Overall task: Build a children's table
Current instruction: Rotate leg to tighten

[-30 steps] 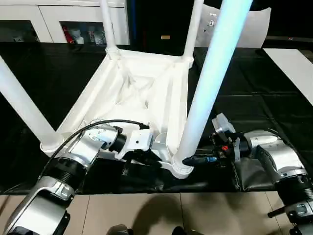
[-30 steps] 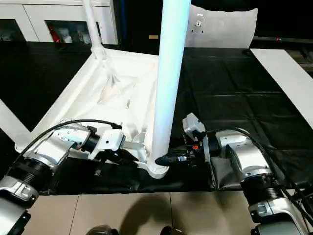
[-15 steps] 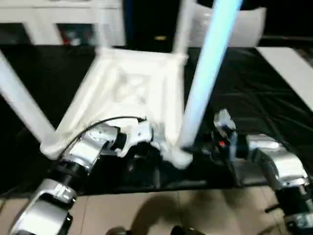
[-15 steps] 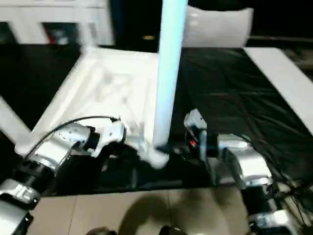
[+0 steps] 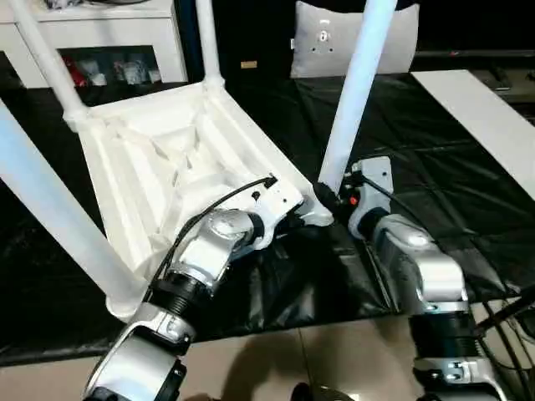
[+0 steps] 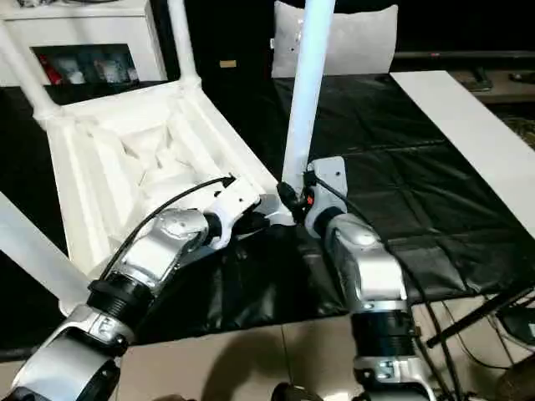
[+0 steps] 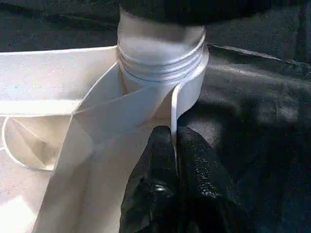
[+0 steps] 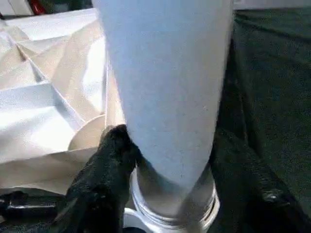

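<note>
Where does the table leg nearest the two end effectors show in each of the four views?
Left eye view: the leg rises right of centre from a corner socket.
Right eye view: same leg, centre.
Left wrist view: its threaded base seated in the corner socket.
Right wrist view: the leg looms close.
Shared landmark: that corner socket.

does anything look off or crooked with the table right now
Nothing looks broken or spilled. The table top lies upside down on the black cloth, all four legs in sockets. The leg held by the right gripper still shows thread rings above its socket, so possibly not fully screwed in.
</note>
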Controlling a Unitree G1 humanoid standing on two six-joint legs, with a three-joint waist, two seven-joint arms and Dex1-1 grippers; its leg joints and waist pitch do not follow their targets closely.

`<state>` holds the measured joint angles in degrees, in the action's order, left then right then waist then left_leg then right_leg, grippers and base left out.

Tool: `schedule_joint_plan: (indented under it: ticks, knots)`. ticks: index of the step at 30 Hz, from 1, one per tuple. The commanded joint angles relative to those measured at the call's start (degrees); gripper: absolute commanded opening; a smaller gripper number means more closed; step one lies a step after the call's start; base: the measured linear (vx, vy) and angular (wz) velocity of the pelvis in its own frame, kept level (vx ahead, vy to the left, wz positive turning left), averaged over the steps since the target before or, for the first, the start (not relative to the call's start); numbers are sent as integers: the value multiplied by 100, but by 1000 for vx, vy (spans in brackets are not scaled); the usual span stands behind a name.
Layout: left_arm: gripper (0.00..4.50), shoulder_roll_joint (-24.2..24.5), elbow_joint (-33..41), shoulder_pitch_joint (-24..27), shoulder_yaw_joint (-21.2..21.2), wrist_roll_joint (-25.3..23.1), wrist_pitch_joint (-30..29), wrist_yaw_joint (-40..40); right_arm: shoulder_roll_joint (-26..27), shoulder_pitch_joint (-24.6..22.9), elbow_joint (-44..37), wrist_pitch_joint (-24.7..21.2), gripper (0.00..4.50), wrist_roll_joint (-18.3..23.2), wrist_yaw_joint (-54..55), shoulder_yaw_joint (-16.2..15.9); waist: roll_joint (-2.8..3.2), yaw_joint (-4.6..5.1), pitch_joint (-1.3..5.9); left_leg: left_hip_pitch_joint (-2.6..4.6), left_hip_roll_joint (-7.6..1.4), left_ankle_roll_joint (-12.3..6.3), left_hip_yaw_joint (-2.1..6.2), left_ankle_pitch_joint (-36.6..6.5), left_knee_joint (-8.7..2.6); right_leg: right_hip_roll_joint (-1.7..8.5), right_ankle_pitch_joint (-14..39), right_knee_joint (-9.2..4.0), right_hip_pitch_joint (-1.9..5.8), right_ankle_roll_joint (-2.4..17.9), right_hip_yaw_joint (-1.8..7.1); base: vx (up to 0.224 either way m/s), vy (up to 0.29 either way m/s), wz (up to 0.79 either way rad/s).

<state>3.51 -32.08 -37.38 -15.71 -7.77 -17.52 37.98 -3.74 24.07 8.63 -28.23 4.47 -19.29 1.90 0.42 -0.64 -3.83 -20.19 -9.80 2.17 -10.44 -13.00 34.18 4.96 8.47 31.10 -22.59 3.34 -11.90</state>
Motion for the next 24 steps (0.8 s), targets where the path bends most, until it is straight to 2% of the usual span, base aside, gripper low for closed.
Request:
schedule_joint_plan:
  ticks: [1, 2, 4, 7, 9, 10, 11, 14, 15, 16, 19, 21, 23, 24]
  knots:
    - [0, -174, 243, -58, -139, 55, 201, 103, 136, -104, -30, 98, 283, 144, -253, -419, -72, -45, 385, -26, -455, -654, 236, -139, -348, 635, 1467, -339, 377, 324, 540, 0, 0, 0]
    - [0, -128, 265, -41, -148, 56, 216, 167, 106, -111, -49, 164, 305, 169, -300, -391, -73, -48, 390, -24, -451, -662, 231, -135, -343, 639, 1476, -339, 378, 329, 543, 0, 0, 0]
    - [0, -62, 299, -13, -153, 66, 245, 242, 55, -127, -92, 187, 310, 228, -391, -339, -67, -61, 393, -31, -450, -682, 226, -107, -340, 634, 1403, -316, 379, 375, 553, 0, 0, 0]
    - [0, 302, 432, 116, -216, 137, 386, 651, -355, -260, -330, 291, 347, 514, -1041, -198, -72, -83, 384, -16, -470, -746, 227, -209, -347, 625, 1404, -313, 382, 377, 556, 0, 0, 0]
    - [0, 430, 461, 161, -218, 189, 501, 840, -556, -313, -390, 275, 353, 601, -1339, -174, -78, -88, 379, -12, -461, -771, 217, -245, -345, 621, 1432, -317, 375, 370, 561, 0, 0, 0]
    - [0, 521, 482, 198, -221, 251, 679, 1031, -718, -345, -422, 226, 362, 662, -1564, -159, -73, -96, 379, -15, -459, -767, 216, -238, -344, 617, 1460, -322, 378, 359, 561, 0, 0, 0]
    - [0, 717, 508, 258, -207, 323, 841, 1352, -1191, -424, -493, 176, 373, 825, -2277, -198, -89, -126, 377, 3, -455, -790, 210, -298, -343, 613, 1534, -336, 390, 318, 558, 0, 0, 0]
    - [0, 927, 536, 330, -265, 398, 1144, 1809, -1622, -473, -535, 216, 406, 957, -2923, -235, -89, -163, 377, -14, -462, -830, 200, -283, -336, 613, 1527, -312, 384, 281, 572, 0, 0, 0]
    - [0, 999, 547, 352, -295, 420, 1215, 1966, -1748, -471, -529, 262, 406, 986, -3110, -241, -86, -170, 362, 2, -462, -802, 202, -323, -345, 609, 1634, -331, 362, 284, 559, 0, 0, 0]
    - [0, 1125, 579, 396, -359, 487, 1368, 2274, -1951, -460, -500, 339, 428, 1013, -3387, -267, -88, -179, 360, 6, -452, -764, 196, -373, -344, 611, 1730, -344, 363, 287, 558, 0, 0, 0]
    - [0, 1370, 589, 434, -498, 552, 1612, 2751, -2307, -427, -387, 544, 446, 1018, -3880, -348, -90, -211, 357, 24, -474, -720, 198, -377, -350, 601, 1757, -336, 348, 277, 569, 0, 0, 0]
    - [0, 1461, 571, 437, -554, 551, 1742, 2912, -2409, -411, -326, 658, 446, 1008, -4060, -383, -81, -261, 363, 30, -490, -693, 204, -333, -353, 612, 1693, -319, 344, 330, 569, 0, 0, 0]
    - [0, 1726, 439, 394, -665, 649, 2228, 3646, -2775, -311, -49, 1146, 446, 1082, -4943, -592, -96, -304, 354, 27, -482, -733, 184, -347, -347, 616, 1612, -301, 338, 361, 577, 0, 0, 0]
    - [0, 1748, 421, 380, -670, 670, 2288, 3740, -2820, -295, -14, 1184, 446, 1095, -5076, -631, -112, -313, 350, 28, -484, -753, 178, -360, -348, 609, 1597, -300, 340, 367, 576, 0, 0, 0]
